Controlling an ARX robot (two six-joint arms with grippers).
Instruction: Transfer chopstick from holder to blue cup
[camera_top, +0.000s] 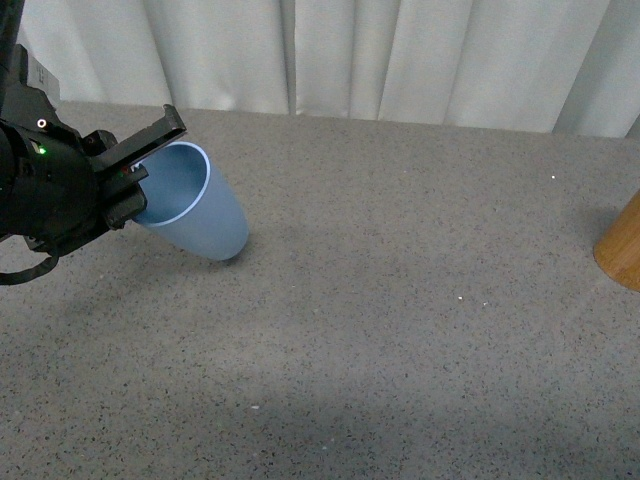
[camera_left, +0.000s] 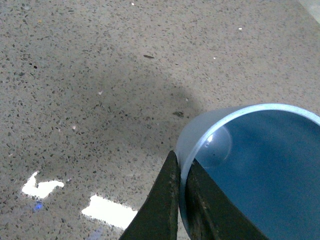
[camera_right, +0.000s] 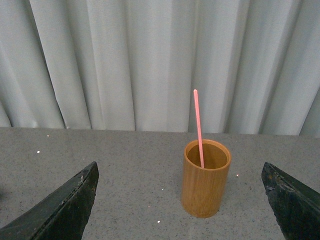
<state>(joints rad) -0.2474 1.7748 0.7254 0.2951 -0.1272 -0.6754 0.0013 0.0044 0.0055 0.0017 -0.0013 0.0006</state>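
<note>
The pink chopstick stands nearly upright in the wooden holder, straight ahead and centred between the wide-spread fingers of the right gripper, clearly the nearer arm, while the left gripper pinches the rim of the tilted blue cup.

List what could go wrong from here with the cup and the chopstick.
1. The left jaws pinch only the rim of the blue cup, which is tilted; it might slip or swing.
2. Its mouth faces up at a slant, so the chopstick could catch on the rim unless the cup is righted.
3. The chopstick is thin and leans in the holder; the open right jaws might miss it or tip the holder.
</note>
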